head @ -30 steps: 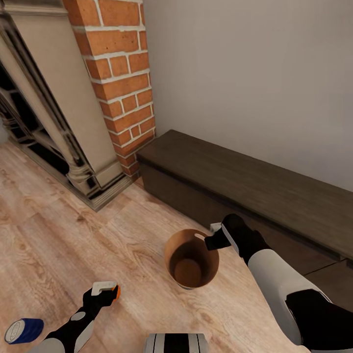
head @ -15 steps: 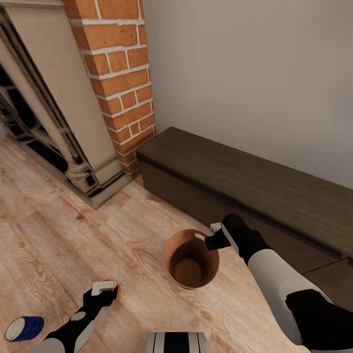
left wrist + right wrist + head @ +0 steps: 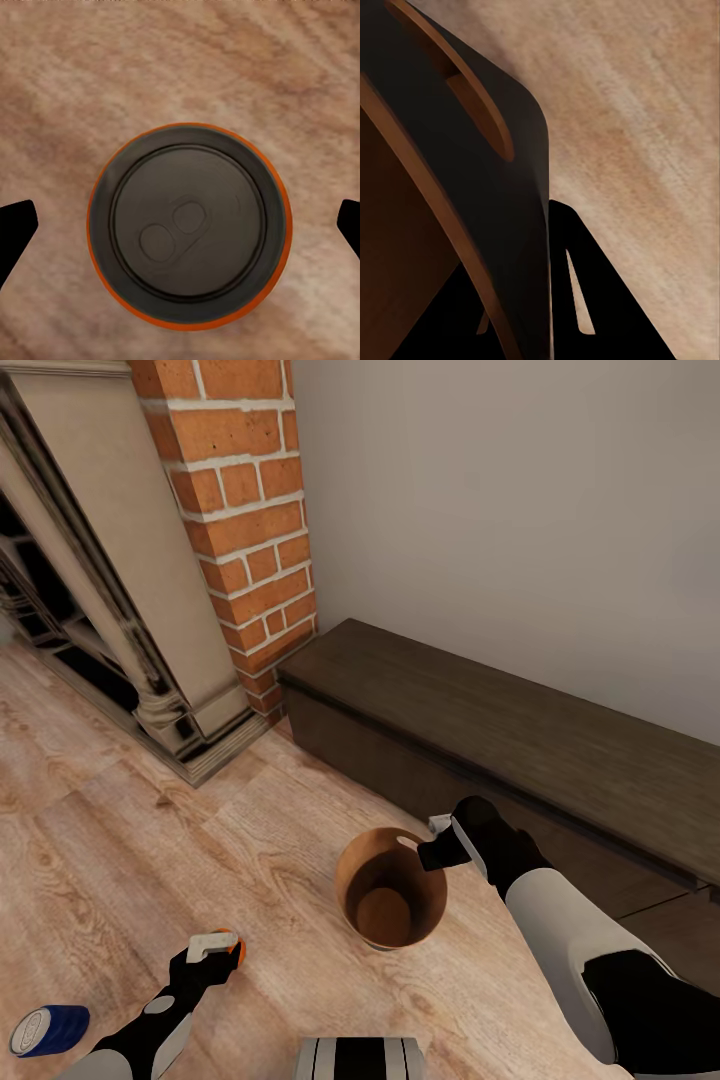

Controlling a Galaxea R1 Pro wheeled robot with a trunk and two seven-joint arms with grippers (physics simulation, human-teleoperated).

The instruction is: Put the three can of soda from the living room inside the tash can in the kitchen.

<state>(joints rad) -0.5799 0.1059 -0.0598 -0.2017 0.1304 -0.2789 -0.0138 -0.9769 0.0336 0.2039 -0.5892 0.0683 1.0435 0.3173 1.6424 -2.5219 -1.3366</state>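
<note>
Hovering straight above the orange can, the left gripper has its fingers spread wide to either side, touching nothing; the can stands upright on the wood floor. A blue can lies on its side nearby. The right gripper sits at the bin rim (near its handle slot), one finger outside the wall, seemingly clamped on it, though the inner finger is hidden. Behind stand the fireplace and a dark cabinet.
</note>
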